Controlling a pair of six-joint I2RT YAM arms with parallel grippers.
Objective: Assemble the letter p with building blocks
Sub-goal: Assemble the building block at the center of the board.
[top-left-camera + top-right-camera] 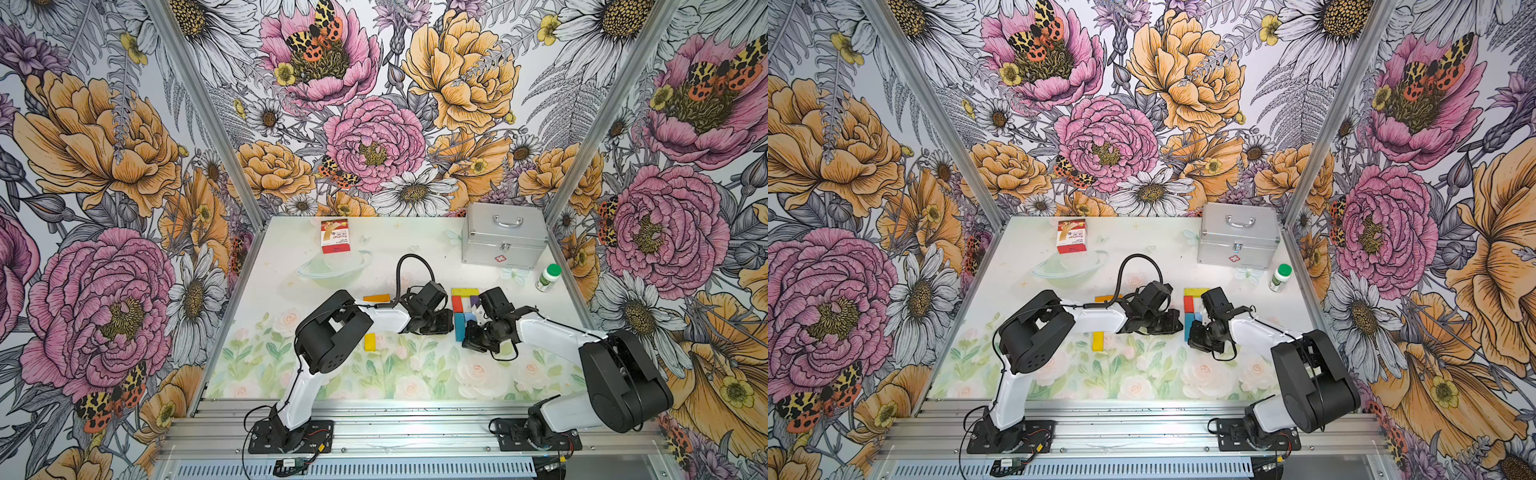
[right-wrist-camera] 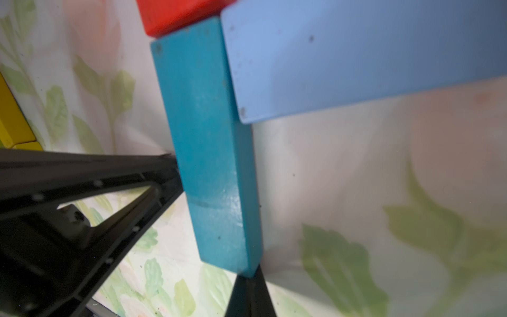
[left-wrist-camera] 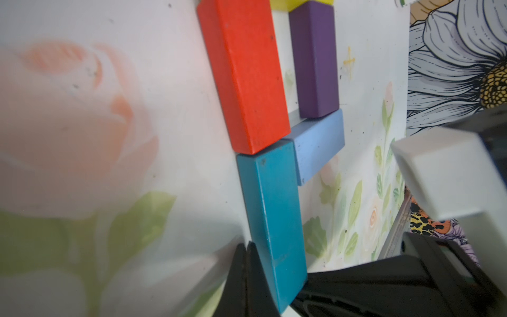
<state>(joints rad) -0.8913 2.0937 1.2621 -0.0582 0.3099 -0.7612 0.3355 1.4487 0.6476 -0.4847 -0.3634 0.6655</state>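
Nearest in a top view, at lower centre, the flowered worktop is bare, and just beyond lies a spare yellow block, flat and well apart from the build. Right of centre the two arms meet over the letter. The left hand, at the bottom edge of its wrist view, is closed and holds nothing, its tips against one long side of the teal block. The right hand is likewise closed and empty, its tip touching that block's near end corner. The letter looks almost finished. The teal block and the red block lie end to end as the stem. A light blue block, a purple block and a yellow top block close the loop around a bare gap. All are flat, painted pieces with small scuffs, and their edges touch. The teal-red joint seems slightly skewed, so what is left is probably squaring the stem and drawing the hands away. Further left, an orange block lies loose and is likely not needed. Towards the back stand a clear bowl, a card box, a bottle and a metal case.
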